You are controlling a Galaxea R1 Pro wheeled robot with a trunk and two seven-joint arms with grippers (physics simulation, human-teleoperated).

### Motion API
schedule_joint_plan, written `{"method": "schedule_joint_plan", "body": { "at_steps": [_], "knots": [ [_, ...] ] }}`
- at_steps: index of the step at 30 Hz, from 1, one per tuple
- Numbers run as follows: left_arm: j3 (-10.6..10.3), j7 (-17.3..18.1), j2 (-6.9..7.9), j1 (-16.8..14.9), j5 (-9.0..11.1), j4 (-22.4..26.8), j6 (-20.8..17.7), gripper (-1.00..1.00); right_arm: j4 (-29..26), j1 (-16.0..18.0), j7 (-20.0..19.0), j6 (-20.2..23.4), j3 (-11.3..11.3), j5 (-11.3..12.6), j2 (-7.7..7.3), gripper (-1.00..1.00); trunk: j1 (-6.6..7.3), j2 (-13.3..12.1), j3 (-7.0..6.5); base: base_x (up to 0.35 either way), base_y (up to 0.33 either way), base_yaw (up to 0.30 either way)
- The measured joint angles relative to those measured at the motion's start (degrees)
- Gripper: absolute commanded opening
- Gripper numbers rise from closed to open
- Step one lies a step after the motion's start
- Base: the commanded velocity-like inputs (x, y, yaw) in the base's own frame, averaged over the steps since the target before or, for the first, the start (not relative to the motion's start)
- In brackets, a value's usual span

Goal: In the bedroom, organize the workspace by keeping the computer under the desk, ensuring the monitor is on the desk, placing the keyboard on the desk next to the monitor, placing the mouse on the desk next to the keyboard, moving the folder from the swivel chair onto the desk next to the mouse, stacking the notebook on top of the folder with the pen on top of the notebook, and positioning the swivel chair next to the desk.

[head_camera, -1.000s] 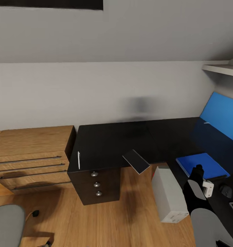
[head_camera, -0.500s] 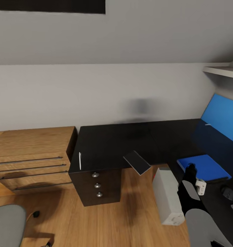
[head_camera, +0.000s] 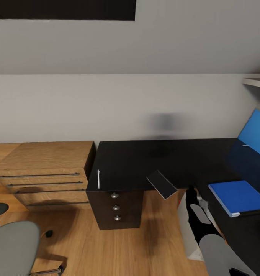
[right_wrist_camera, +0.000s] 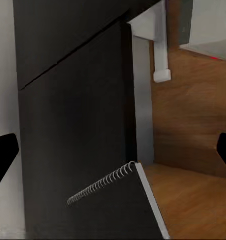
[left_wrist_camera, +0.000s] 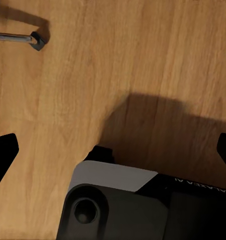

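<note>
In the head view, the swivel chair (head_camera: 13,247) shows its grey seat at 8 o'clock on the wooden floor (head_camera: 87,245), with a light wooden drawer chest (head_camera: 45,172) behind it against the wall. Just right of the chest stands the black table (head_camera: 145,163) with its three-drawer unit (head_camera: 115,207). The pen (head_camera: 98,178) lies on the table's near edge above the drawers. Further right the notebook (head_camera: 161,184) sits tilted, overhanging the table's front edge; the right wrist view shows its spiral binding (right_wrist_camera: 100,187).

At 5 o'clock the right arm's gripper (head_camera: 191,193) hangs over the pale computer (head_camera: 189,230), just right of the notebook. Its jaws stand wide and hold nothing. The blue folder (head_camera: 237,196) lies flat on the table at 4 o'clock.

The left wrist view looks down on the floor; the left gripper (left_wrist_camera: 113,150) has its jaws wide too, empty.
</note>
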State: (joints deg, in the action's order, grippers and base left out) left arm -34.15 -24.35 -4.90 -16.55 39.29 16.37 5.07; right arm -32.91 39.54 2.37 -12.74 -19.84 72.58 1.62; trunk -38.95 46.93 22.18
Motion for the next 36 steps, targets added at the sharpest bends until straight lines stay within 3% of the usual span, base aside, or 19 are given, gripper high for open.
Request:
{"method": "schedule_joint_plan", "body": {
  "at_steps": [6,8,12,15,21,30,36],
  "knots": [
    [0.00,0.00,-0.01,0.00,-0.03,0.00,0.06,1.00,0.25,0.00,2.72,4.21,1.48,-0.14,-0.11,1.00,0.00,0.00,-0.02,0.000,0.000,0.254],
    [0.00,-0.04,-0.03,0.00,-0.07,0.04,0.07,1.00,0.32,0.00,3.30,10.32,2.03,-0.29,-0.14,1.00,0.00,0.00,-0.02,0.000,0.000,0.271],
    [0.00,-0.19,0.00,0.00,-0.03,0.25,0.08,1.00,0.32,0.00,3.30,13.95,2.75,-0.29,-0.24,1.00,0.00,0.00,-0.02,0.000,0.000,0.222],
    [0.00,-0.22,-0.01,-0.01,0.11,0.35,0.06,1.00,0.29,-0.01,3.08,14.55,2.74,-0.17,-0.28,1.00,0.00,0.00,-0.02,0.000,0.000,0.081],
    [0.13,-0.24,0.04,-0.01,0.25,0.41,-0.01,1.00,0.20,-0.01,-0.35,15.01,2.49,-0.23,-1.62,1.00,-1.31,2.39,1.05,0.000,0.000,0.017],
    [0.10,-0.25,0.03,-0.01,0.28,0.42,-0.01,1.00,0.20,-0.03,-1.93,14.82,2.50,-0.18,-1.89,1.00,-3.29,6.01,2.67,0.000,0.000,0.001],
    [0.11,-0.18,-0.01,-0.01,0.27,0.42,-0.01,1.00,0.26,-0.02,-2.01,14.81,2.50,-0.18,-1.83,1.00,-3.30,6.02,2.67,0.000,0.000,0.000]
  ]
}}
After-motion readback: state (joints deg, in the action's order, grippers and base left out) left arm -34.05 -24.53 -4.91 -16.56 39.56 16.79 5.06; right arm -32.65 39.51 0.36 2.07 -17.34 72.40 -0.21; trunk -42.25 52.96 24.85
